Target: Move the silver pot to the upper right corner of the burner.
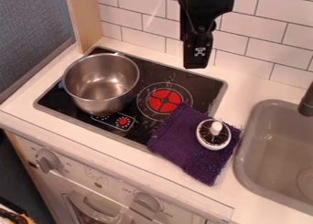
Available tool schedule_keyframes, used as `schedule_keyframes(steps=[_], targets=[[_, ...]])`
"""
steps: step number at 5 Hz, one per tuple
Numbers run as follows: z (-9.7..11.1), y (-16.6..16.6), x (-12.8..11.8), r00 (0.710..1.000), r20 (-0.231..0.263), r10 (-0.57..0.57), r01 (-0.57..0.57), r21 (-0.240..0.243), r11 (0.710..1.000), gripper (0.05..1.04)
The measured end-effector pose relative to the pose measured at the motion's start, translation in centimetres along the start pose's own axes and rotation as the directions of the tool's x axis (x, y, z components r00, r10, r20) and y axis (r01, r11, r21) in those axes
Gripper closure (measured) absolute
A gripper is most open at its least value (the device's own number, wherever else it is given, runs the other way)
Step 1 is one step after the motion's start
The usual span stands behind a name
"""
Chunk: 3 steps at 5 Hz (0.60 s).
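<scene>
Silver pot [101, 83], upright and open at the top, stands on the left part of the black cooktop [202, 83], lower in the view and to the left of the end effector [196, 63], well apart from it. The black arm [207, 8] enters at the top edge, with the end effector pointing down above the rear of the cooktop; whether it is spread or pressed together cannot be told. Below the end effector and slightly left, the cooktop bears 1 red burner marking [164, 100] of 4 segments within thin rings, to the right of the pot.

Farther below the end effector, a purple cloth [177, 143] overlaps the cooktop's front right edge and extends onto the white table [250, 88]. On the cloth, below and slightly right of the end effector, sits 1 small round white-rimmed object [213, 134] with a dark inside and a white knob. To the right of the end effector and lower lies the grey sink [269, 141], with part of a dark faucet [307, 102]. White wall tiles [143, 3] stand behind the end effector. Low in the view, left of it, are 2 front knobs [47, 160].
</scene>
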<state>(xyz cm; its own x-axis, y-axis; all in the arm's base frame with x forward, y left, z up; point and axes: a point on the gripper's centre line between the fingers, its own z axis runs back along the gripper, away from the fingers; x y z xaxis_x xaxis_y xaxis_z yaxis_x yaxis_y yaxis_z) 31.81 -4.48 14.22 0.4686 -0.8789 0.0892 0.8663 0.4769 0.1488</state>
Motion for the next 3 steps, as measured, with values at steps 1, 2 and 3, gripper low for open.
schedule_keyframes(steps=[1, 2, 3], targets=[[-0.8, -0.3, -0.2, 1.000, -0.019, 0.008, -0.009, -0.024, 1.000, 0.085], [-0.9, 0.5, -1.6, 0.990, -0.045, 0.131, -0.132, -0.018, 0.991, 0.085], [-0.6, 0.3, -1.8, 0.958, -0.052, 0.280, -0.283, -0.044, 0.958, 0.085]])
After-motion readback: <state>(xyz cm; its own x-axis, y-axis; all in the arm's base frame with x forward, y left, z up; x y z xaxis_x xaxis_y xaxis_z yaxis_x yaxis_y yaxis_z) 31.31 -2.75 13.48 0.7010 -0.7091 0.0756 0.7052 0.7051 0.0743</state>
